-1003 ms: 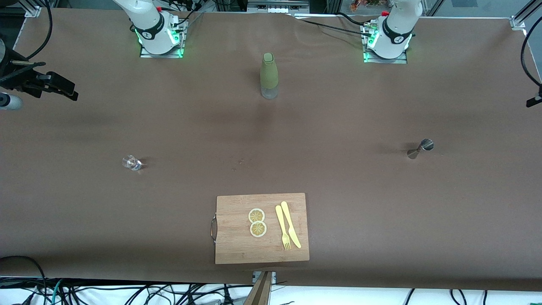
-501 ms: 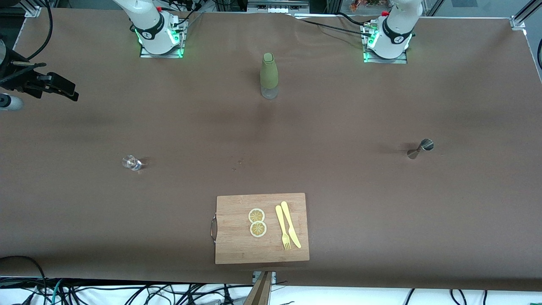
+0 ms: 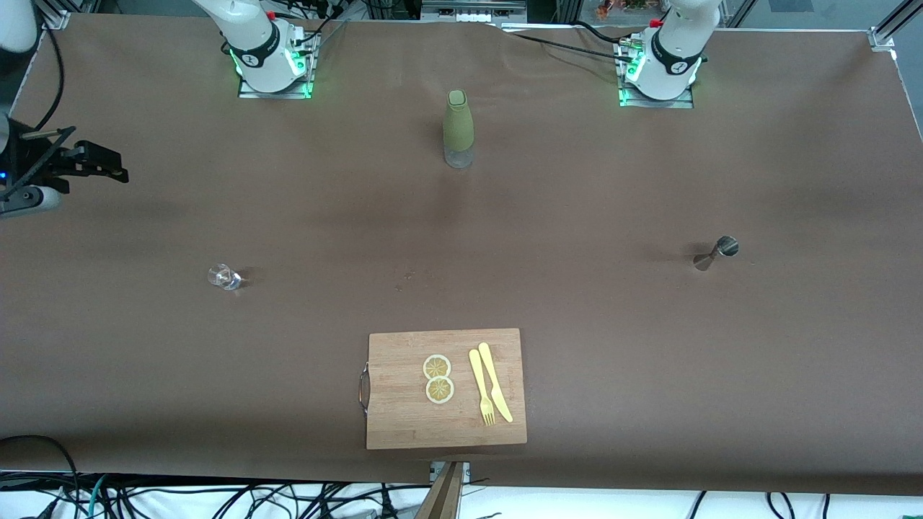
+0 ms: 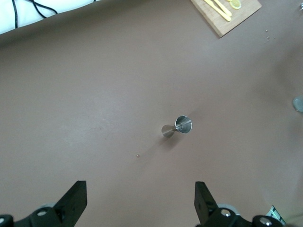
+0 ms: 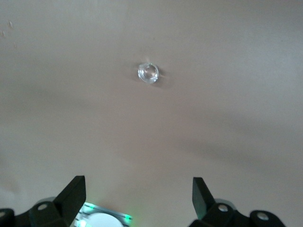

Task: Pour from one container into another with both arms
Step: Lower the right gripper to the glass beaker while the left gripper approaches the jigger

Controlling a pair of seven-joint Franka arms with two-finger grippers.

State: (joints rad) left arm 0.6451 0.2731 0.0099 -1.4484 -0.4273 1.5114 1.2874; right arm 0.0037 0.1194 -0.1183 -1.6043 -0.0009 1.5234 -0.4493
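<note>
Steel jigger (image 4: 178, 127) sits on the brown table (image 3: 577, 303) below our left gripper (image 4: 139, 201), fingers spread wide and holding nothing as it hangs high over the left arm's end. Over at the right arm's end, our right gripper (image 5: 137, 196) is also wide open and empty, hovering above the small clear glass (image 5: 148, 73).

Both arms are hovering high over the table. Left gripper (image 4: 137, 203) and right gripper (image 5: 137, 198) are holding their fingers spread wide, empty.
</note>
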